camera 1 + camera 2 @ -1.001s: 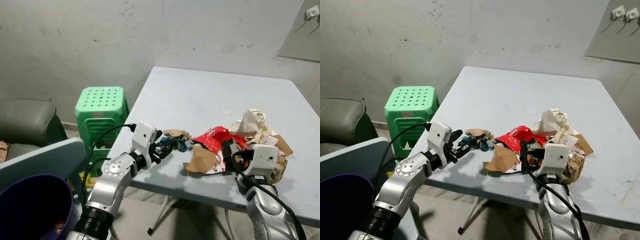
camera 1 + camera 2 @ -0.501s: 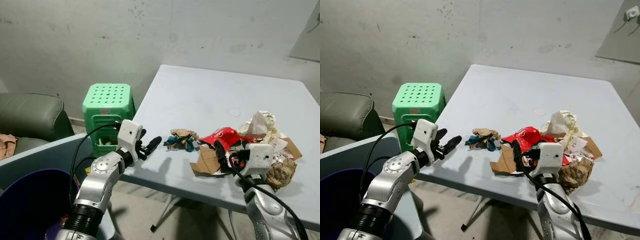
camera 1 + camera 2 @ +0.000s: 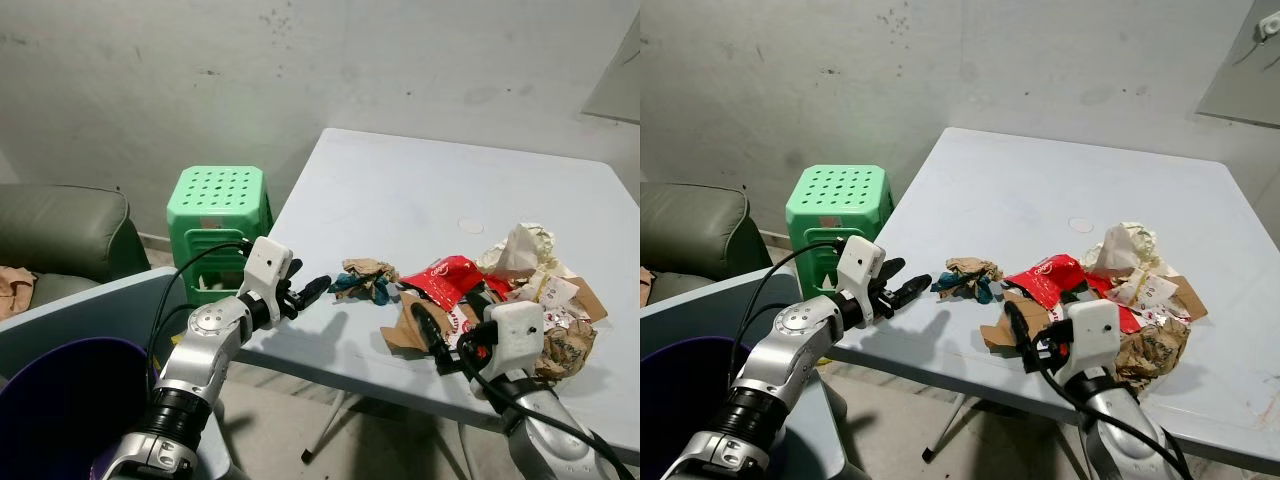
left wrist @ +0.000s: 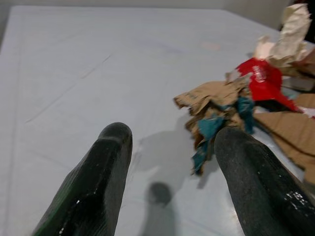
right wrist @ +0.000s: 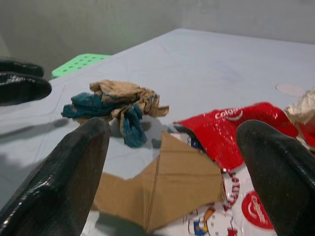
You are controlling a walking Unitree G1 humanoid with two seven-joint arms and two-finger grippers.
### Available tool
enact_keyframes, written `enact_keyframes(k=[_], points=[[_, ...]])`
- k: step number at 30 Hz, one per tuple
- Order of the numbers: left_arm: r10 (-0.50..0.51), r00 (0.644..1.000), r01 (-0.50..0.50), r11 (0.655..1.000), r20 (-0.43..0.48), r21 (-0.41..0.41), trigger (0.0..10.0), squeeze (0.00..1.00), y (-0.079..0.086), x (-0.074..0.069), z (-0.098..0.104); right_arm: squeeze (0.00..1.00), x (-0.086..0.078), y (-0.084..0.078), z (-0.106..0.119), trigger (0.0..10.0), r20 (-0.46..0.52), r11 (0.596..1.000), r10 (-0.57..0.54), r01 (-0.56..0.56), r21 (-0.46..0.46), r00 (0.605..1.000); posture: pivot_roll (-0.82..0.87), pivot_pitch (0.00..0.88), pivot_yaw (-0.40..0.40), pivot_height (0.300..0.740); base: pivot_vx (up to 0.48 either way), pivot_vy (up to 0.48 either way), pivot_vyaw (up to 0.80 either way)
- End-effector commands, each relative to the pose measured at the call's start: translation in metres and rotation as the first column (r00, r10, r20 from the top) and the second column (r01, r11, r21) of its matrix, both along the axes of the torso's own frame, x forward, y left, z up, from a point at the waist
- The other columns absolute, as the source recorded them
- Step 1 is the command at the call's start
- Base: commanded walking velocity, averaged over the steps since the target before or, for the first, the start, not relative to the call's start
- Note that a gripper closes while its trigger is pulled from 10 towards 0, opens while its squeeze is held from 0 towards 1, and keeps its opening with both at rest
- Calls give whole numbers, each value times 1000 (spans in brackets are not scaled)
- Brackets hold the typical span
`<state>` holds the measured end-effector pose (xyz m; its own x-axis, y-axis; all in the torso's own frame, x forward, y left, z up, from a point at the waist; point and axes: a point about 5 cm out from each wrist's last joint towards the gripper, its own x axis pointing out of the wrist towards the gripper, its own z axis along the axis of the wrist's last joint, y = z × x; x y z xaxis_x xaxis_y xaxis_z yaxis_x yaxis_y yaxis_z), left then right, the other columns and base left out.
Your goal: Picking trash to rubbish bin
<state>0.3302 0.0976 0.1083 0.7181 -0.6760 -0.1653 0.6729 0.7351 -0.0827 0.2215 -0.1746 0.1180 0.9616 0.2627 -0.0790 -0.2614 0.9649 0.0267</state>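
The left tool is moving toward the crumpled brown-and-teal scrap, fingers apart and empty; the right tool, spread wide, is hovering over the cardboard. Nothing binned.

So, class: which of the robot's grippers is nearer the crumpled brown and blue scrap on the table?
Left. The left gripper points at the brown and blue scrap from just beside it. The right gripper hangs open over the cardboard piece, farther off.
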Motion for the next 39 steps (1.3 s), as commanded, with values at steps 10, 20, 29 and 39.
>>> enact_keyframes(k=[10,20,29,39], points=[[-107,993,108,994,44,-19,10000,0,-17,10,10,0,-5,6,10,10000,-3,999,38,-38,-1,999,-194,29,-24,740,0,0,0],[-125,992,125,992,-14,-1,10000,0,-23,17,2,0,-7,17,19,10000,1,996,85,-85,2,996,-206,41,-18,740,0,0,0],[-190,981,189,982,-39,-14,3020,0,-29,13,-6,0,-9,19,20,10000,-15,997,82,-82,-3,996,-219,41,-8,740,0,0,0],[-228,973,228,974,-35,-20,0,0,-30,12,-7,0,-11,19,19,10000,-26,997,77,-77,-7,997,-221,33,1,740,0,0,0]])
